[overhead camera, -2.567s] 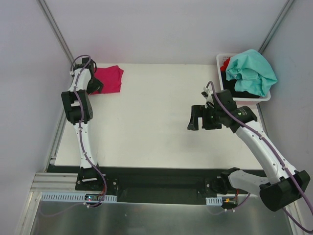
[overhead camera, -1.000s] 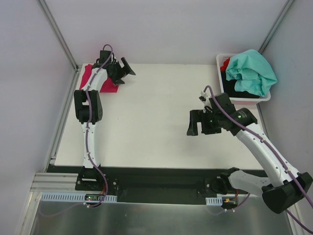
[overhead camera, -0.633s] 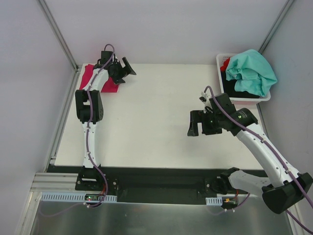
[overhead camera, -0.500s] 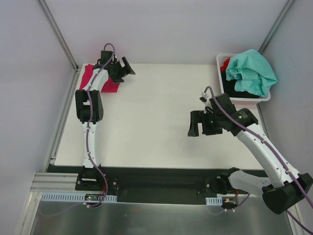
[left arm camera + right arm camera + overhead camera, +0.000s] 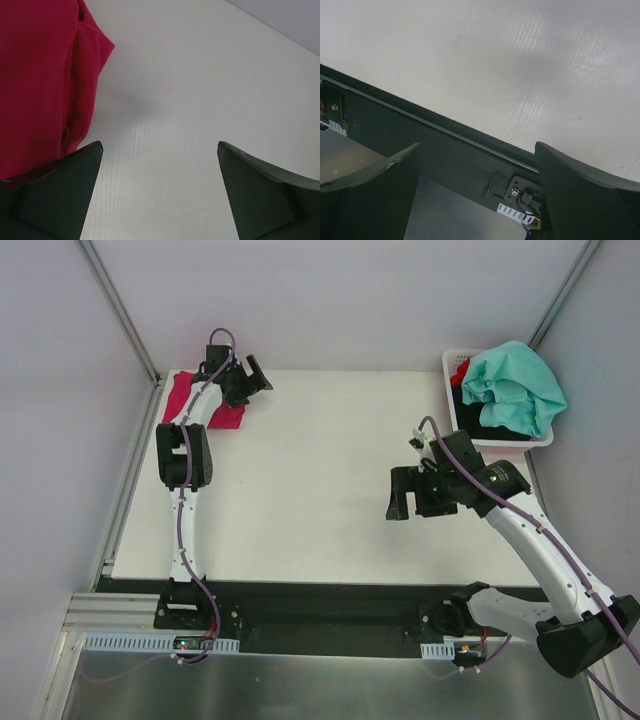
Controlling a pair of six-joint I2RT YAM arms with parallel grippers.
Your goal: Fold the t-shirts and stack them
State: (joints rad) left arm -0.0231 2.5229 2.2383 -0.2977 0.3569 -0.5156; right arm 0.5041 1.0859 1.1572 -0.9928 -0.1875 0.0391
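Note:
A folded magenta-pink t-shirt (image 5: pixel 228 418) lies at the table's far left corner; in the left wrist view this t-shirt (image 5: pixel 40 75) fills the left side. My left gripper (image 5: pixel 252 385) hovers just right of it, open and empty (image 5: pixel 160 145), with only bare table between the fingers. A teal-mint t-shirt (image 5: pixel 515 385) is heaped on top of a black one (image 5: pixel 490 428) and a red one (image 5: pixel 460 368) in the basket. My right gripper (image 5: pixel 393 495) hangs open and empty over the table's right half, well short of the basket (image 5: pixel 479 146).
The white plastic basket (image 5: pixel 449 362) stands at the far right corner. White table (image 5: pixel 310 480) spreads between the arms. The right wrist view looks down at the table's black near edge (image 5: pixel 445 135) and the arm mount beyond it.
The left arm has lifted off the magenta shirt and swung its open gripper to the shirt's right edge. The right arm has barely drifted.

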